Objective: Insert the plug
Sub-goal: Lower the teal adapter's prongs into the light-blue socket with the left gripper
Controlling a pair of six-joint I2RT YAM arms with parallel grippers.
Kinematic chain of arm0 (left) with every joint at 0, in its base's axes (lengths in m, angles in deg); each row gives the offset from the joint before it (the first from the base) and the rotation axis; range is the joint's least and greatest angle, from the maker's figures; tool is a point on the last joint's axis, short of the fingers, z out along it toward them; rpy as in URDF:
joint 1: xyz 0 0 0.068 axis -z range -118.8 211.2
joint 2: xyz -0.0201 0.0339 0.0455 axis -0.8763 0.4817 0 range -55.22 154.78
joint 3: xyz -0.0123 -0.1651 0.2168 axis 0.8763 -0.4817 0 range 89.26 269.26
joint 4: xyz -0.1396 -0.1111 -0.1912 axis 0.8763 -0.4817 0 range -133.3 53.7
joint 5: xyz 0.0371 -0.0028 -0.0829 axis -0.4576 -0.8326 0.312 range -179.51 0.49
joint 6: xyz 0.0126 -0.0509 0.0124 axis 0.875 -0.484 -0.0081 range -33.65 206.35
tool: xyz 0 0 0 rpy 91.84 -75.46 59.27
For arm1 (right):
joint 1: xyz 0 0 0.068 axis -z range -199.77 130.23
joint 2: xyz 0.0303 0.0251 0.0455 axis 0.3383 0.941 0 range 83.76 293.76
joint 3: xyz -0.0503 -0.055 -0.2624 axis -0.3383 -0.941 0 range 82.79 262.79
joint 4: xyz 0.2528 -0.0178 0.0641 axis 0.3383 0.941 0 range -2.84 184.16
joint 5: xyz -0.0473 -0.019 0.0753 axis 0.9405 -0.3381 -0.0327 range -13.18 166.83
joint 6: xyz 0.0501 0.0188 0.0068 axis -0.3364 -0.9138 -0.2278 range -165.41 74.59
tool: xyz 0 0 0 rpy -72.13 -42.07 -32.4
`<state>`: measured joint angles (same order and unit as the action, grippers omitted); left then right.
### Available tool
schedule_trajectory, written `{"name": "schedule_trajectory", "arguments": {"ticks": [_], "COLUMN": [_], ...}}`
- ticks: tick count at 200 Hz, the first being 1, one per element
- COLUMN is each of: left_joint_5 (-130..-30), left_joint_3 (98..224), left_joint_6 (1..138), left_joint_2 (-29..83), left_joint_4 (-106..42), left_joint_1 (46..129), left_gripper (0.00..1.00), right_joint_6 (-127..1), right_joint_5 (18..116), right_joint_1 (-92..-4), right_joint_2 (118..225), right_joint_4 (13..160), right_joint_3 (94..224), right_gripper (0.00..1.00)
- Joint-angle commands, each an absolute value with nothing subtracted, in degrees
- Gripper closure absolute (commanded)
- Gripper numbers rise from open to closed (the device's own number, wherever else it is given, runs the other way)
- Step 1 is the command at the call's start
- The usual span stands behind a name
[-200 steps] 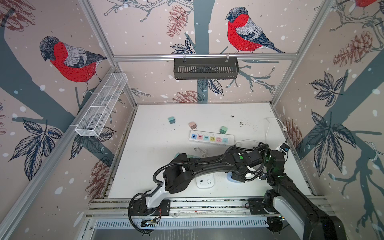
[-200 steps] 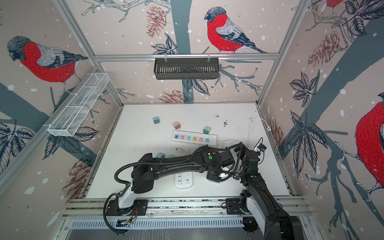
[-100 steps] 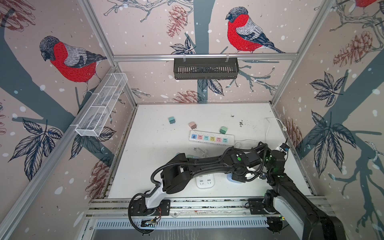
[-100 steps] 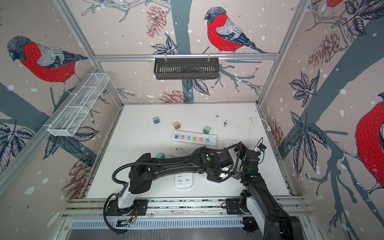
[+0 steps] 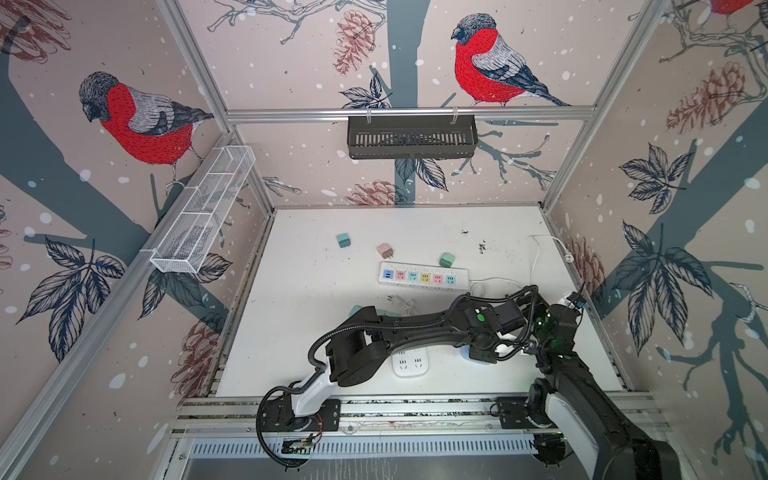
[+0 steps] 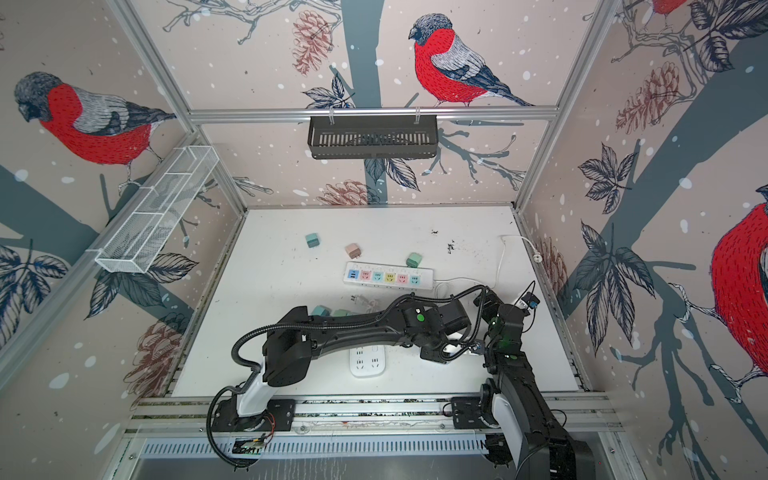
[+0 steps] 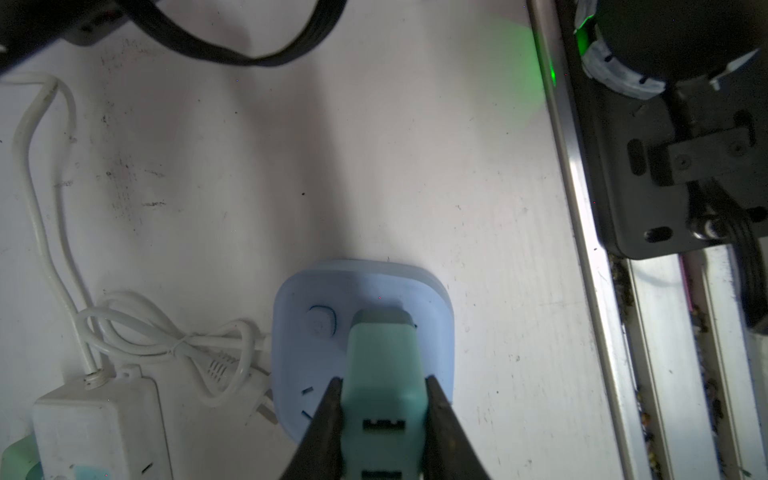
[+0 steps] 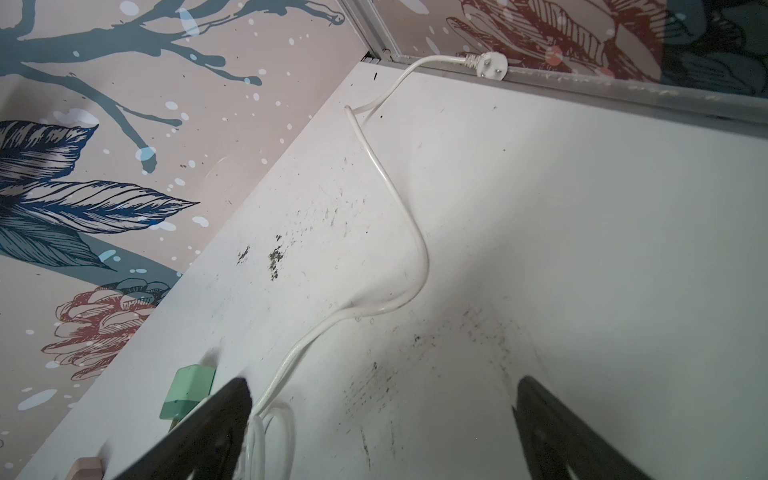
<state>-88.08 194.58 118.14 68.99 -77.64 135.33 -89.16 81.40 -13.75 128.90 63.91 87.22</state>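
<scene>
You have the left end effector (image 7: 383,381) clamped on a mint-green, rounded plastic plug adapter (image 7: 382,349), with its dark fingers (image 7: 328,411) pressed against the adapter's two sides. The adapter stands over the pale blue, rounded-square socket block (image 7: 307,357). That block lies flat on the white counter (image 7: 415,166), near the aluminium front rail (image 7: 582,208). The adapter's far end overlaps the block's face beside a small round button (image 7: 320,322). The prongs are hidden, so I cannot tell whether it is seated. Just beside the block lies a bundled white cord (image 7: 174,345), and past it is the end of a white power strip (image 7: 99,428). Your right end effector (image 8: 384,395) is above the counter with its jaws wide apart, near a loose white cable (image 8: 415,257). In both top views the left arm (image 5: 415,328) reaches across to the right side, close to the right arm (image 5: 557,332). The long white power strip with coloured outlets (image 5: 423,276) lies well apart, further back.
</scene>
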Motion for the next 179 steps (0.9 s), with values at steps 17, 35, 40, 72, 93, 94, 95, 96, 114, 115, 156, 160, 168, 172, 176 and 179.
{"name": "schedule_trajectory", "arguments": {"ticks": [17, 35, 40, 72, 93, 94, 95, 96, 114, 115, 156, 160, 168, 172, 176, 179], "left_joint_5": [-90.8, -90.6, -90.6, -91.1, -90.9, -90.9, -90.9, -90.9, -91.2, -91.2, -91.3, -91.4, -91.6, -91.8, -91.9, -92.0], "left_joint_3": [191.0, 188.1, 187.3, 186.9, 189.4, 189.5, 189.7, 189.9, 193.7, 193.9, 200.0, 200.2, 200.7, 200.9, 201.2, 201.4], "left_joint_6": [117.0, 116.9, 117.0, 117.1, 117.5, 117.5, 117.5, 117.5, 117.5, 117.5, 118.2, 118.3, 118.4, 118.4, 118.4, 118.4], "left_joint_2": [67.1, 64.8, 64.4, 63.9, 65.5, 65.6, 65.8, 65.9, 68.8, 68.9, 73.7, 74.0, 74.7, 74.9, 75.3, 75.5], "left_joint_4": [-87.8, -88.2, -88.0, -88.9, -90.2, -90.2, -90.3, -90.4, -92.6, -92.7, -95.7, -95.8, -96.0, -96.2, -96.4, -96.6], "left_joint_1": [133.6, 133.1, 133.0, 133.0, 133.0, 133.0, 133.0, 133.0, 133.1, 133.1, 133.1, 133.1, 133.1, 133.1, 133.1, 133.1], "left_gripper": [1.0, 1.0, 1.0, 1.0, 1.0, 1.0, 1.0, 1.0, 1.0, 1.0, 1.0, 1.0, 1.0, 1.0, 1.0, 1.0], "right_joint_6": [-89.9, -90.0, -89.9, -89.9, -89.9, -89.9, -89.9, -89.8, -89.9, -89.9, -89.8, -89.8, -89.8, -89.8, -89.8, -89.8], "right_joint_5": [80.9, 81.0, 81.0, 80.7, 80.7, 80.7, 80.7, 80.7, 80.7, 80.7, 80.7, 80.6, 80.6, 80.6, 80.6, 80.6], "right_joint_1": [-13.7, -13.6, -13.7, -13.6, -13.7, -13.6, -13.6, -13.6, -13.7, -13.7, -13.7, -13.6, -13.6, -13.7, -13.7, -13.7], "right_joint_2": [128.8, 128.7, 128.7, 128.8, 128.9, 128.9, 128.9, 128.9, 128.9, 128.9, 128.9, 128.8, 128.8, 128.8, 128.8, 128.8], "right_joint_4": [62.1, 62.1, 62.0, 62.3, 62.3, 62.3, 62.3, 62.3, 62.4, 62.3, 62.4, 62.5, 62.4, 62.4, 62.5, 62.5], "right_joint_3": [87.2, 87.2, 87.2, 87.2, 87.3, 87.3, 87.3, 87.3, 87.3, 87.3, 87.3, 87.3, 87.3, 87.3, 87.3, 87.3], "right_gripper": [0.0, 0.0, 0.0, 0.0, 0.0, 0.0, 0.0, 0.0, 0.0, 0.0, 0.0, 0.0, 0.0, 0.0, 0.0, 0.0]}}
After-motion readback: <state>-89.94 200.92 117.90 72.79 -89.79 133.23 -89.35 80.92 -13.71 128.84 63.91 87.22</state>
